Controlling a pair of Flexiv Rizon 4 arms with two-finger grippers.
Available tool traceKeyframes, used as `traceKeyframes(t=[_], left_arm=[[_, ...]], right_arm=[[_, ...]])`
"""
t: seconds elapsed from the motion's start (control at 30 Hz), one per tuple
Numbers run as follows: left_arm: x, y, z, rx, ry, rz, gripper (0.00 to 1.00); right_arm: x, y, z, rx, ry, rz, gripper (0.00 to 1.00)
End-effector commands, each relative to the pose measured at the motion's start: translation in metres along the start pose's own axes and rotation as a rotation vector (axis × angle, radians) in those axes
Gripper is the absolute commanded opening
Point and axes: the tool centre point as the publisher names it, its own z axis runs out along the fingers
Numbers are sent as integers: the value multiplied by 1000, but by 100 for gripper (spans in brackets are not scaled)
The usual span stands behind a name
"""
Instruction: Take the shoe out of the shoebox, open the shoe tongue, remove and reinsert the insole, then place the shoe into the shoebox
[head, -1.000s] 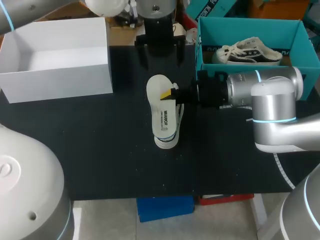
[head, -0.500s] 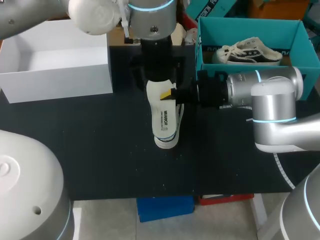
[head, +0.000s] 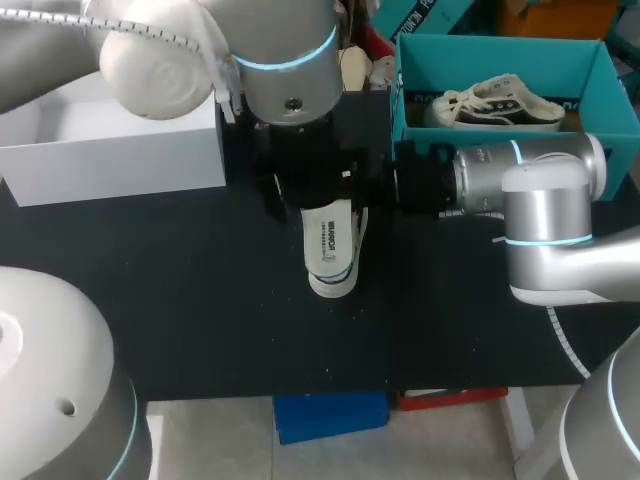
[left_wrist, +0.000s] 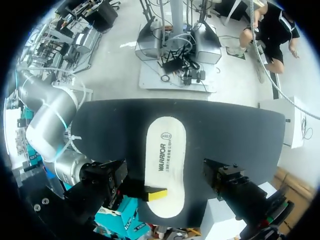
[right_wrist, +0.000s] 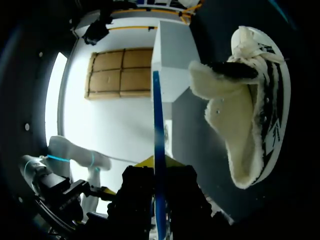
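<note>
— Over the middle of the table (head: 200, 300), what's new?
— The left arm (head: 285, 60) has swung in from the far edge. Its left gripper (head: 308, 190) now hangs spread wide astride the insole (head: 330, 240). The right gripper (right_wrist: 157, 172) hasn't budged and pinches the insole's edge above the shoe (right_wrist: 240, 125).
— Meaning?
— The insole's out, so I'd judge a handover or reinsertion comes next.
— Heading?
— It lies flat, long axis running from far side toward me. The toe end is in view.
</note>
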Motion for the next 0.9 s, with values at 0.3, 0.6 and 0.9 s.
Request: traceKeyframes(t=[0.3, 0.6, 0.9], left_arm=[[56, -10, 18, 92, -407, -37, 100], [68, -14, 21, 147, -481, -25, 100], [68, -14, 21, 147, -481, -25, 100]], right_arm=[[0, 0, 1, -2, -2, 0, 0], [0, 0, 1, -2, -2, 0, 0], [0, 0, 1, -2, -2, 0, 0]])
